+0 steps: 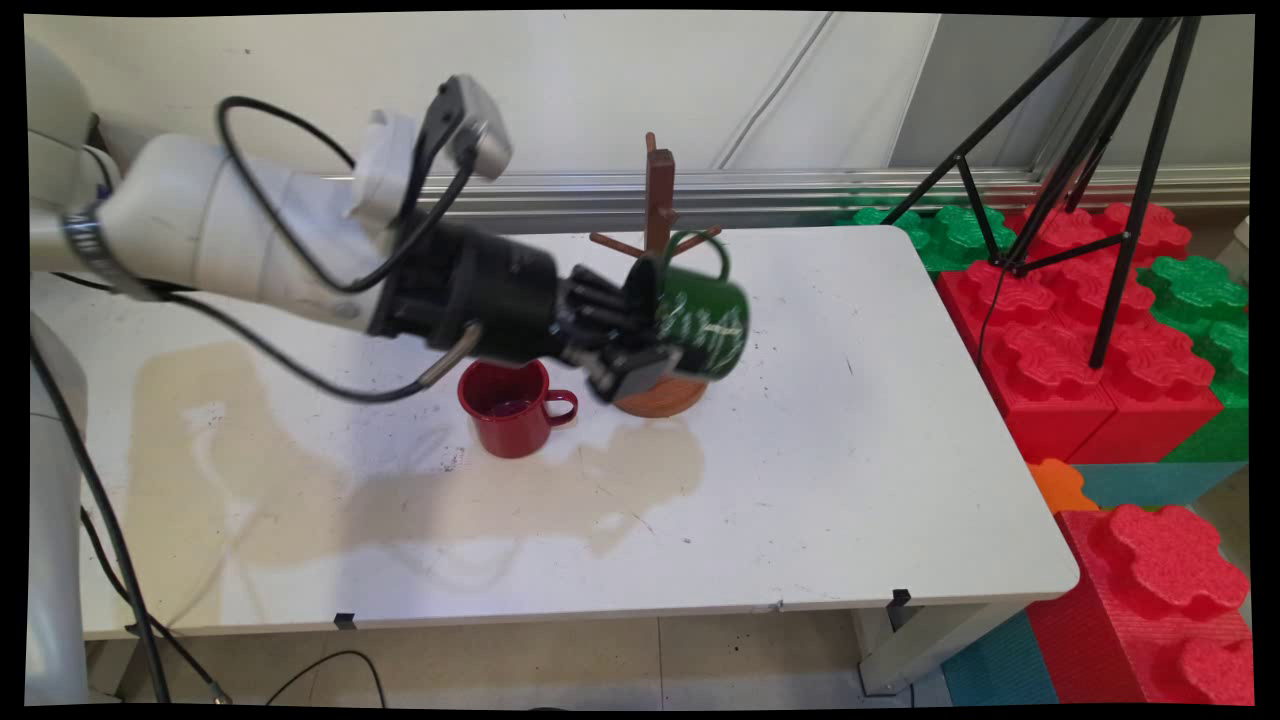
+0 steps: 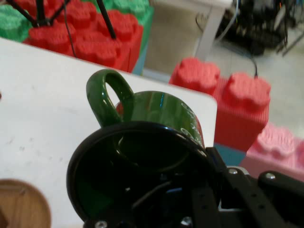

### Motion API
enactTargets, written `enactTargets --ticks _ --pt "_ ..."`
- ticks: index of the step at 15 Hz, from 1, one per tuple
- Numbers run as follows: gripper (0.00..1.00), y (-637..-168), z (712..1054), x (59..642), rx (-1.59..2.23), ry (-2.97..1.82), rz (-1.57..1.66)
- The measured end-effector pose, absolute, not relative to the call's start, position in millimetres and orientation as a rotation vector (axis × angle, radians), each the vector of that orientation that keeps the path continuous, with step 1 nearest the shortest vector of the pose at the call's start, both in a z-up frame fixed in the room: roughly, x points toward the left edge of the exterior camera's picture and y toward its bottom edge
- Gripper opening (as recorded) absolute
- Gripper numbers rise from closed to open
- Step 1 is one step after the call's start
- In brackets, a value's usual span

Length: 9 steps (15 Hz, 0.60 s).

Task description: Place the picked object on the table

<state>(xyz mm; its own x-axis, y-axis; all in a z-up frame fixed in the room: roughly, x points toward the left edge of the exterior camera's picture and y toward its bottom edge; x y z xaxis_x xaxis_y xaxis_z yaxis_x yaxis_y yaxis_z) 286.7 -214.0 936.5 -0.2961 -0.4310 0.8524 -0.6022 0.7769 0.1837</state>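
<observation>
Main view: tilted claw (image 1: 640,335) gripping sideways green mug (image 1: 705,320) beside mug tree (image 1: 659,215).

The black two-finger gripper (image 1: 632,345) holds a shiny dark green mug with white writing on its side (image 1: 703,318). The mug lies on its side up in the air, with its open mouth toward the gripper and its bottom pointing away. Its round handle (image 2: 108,97) sticks up on top. One finger goes inside the mug's mouth.

The mug is held high above the table, in front of the round wooden base (image 1: 662,397) of a brown wooden mug tree with short pegs (image 1: 659,205).

A small red metal mug (image 1: 514,406) stands upright on the white table (image 1: 880,480), just beside the base, with its handle toward it.
</observation>
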Motion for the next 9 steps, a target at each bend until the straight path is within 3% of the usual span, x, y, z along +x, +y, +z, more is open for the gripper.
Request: enactTargets --ticks 9 --pt "0.0 -187.6 942.6 341.5 0.661 -2.215 0.289"
